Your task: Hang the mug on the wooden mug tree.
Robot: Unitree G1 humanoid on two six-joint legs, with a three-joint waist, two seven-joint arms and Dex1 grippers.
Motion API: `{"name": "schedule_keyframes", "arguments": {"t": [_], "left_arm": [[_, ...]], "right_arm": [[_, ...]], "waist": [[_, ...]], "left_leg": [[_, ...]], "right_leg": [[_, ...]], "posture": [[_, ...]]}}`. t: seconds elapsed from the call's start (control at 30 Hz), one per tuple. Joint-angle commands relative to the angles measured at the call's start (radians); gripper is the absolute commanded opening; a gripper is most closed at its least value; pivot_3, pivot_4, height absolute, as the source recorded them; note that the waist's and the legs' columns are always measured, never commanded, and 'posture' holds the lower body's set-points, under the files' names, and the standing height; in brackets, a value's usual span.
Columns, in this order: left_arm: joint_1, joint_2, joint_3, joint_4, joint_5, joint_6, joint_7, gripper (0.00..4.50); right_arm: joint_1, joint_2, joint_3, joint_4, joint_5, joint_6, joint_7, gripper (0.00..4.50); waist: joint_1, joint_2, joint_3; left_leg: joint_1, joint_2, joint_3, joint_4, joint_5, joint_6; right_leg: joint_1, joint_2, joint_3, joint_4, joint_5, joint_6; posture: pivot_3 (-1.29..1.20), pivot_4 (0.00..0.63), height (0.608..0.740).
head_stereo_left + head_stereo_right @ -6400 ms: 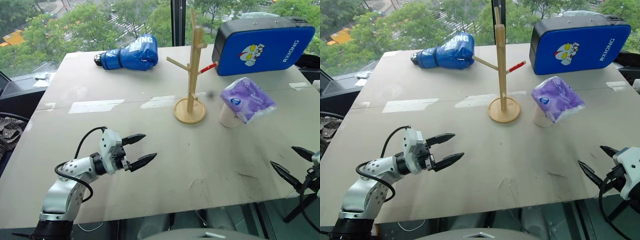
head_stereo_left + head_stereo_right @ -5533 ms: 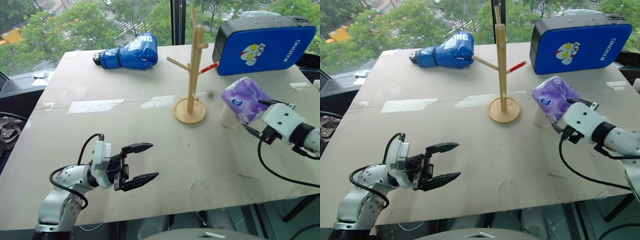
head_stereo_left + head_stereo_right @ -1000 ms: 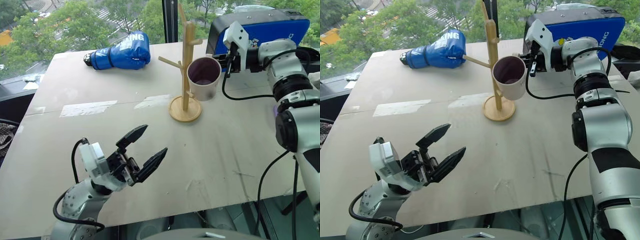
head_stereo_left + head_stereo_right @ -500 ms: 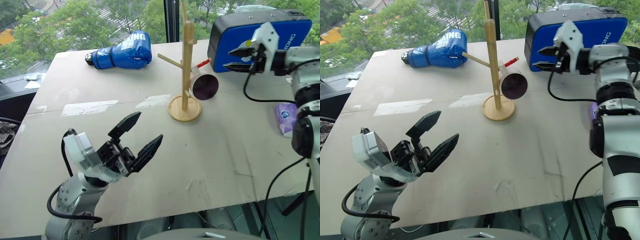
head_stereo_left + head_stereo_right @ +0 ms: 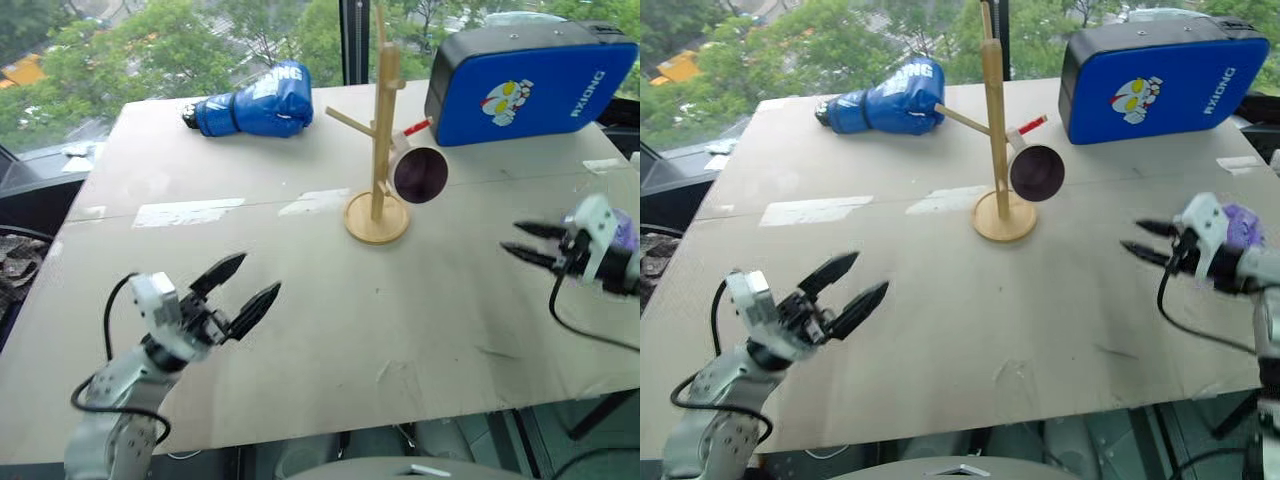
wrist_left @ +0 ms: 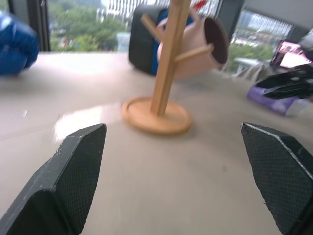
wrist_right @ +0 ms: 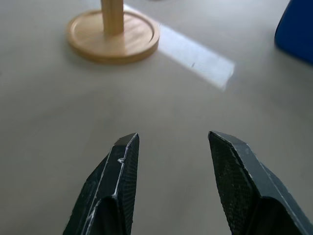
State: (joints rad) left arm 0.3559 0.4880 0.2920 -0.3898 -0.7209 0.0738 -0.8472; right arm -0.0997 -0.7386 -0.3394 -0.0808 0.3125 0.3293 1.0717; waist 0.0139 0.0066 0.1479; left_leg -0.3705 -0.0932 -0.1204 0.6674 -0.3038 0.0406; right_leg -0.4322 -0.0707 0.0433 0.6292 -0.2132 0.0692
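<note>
Table [image 5: 300, 330] surface carried every item we recorded, and we list them from largest to smallest. At the far right edge stood a blue kick pad [image 5: 525, 85] with a cartoon print. At the far left lay a blue boxing glove [image 5: 255, 105]. Between them, nearer the middle, we found the wooden mug tree [image 5: 380, 130] upright on its round base. The mug [image 5: 415, 172] hung on a peg on the right side of the pole, tipped on its side so that its dark inside faced the camera. Neither gripper touched it. In the left wrist view, the handle seemed to sit over the peg, but we could not confirm the seating there.

We observed the left gripper [image 5: 240, 293] low over the near left part of the table, jaws spread wide and empty, pointing toward the mug tree. We observed the right gripper [image 5: 528, 243] over the right side of the table, well apart from the mug tree, with its jaws parted and nothing between them. A purple tissue pack [image 5: 1240, 225] showed just behind the right gripper's wrist.
</note>
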Motion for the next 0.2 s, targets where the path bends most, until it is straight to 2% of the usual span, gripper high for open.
{"name": "schedule_keyframes", "arguments": {"t": [0.03, 0.2], "left_arm": [[0.067, 0.005, 0.025, -0.041, 0.047, -0.046, -0.027, 4.50], [0.079, 0.024, 0.006, -0.001, 0.071, -0.032, -0.066, 4.50]], "right_arm": [[0.183, 0.041, -0.127, -0.268, 0.073, 0.083, -0.103, 2.19], [0.341, 0.118, -0.153, -0.378, 0.091, 0.113, -0.213, 2.19]], "waist": [[-0.001, -0.001, 0.000], [0.000, -0.001, 0.000]], "left_leg": [[0.001, 0.000, 0.000, 0.000, 0.000, 0.000], [0.013, 0.001, 0.000, 0.000, -0.004, 0.006]], "right_leg": [[0.001, 0.000, 0.000, 0.000, 0.000, 0.000], [0.013, 0.000, -0.002, -0.001, -0.001, 0.000]], "posture": [[0.00, 0.150, 0.740], [0.00, 0.150, 0.740]]}}
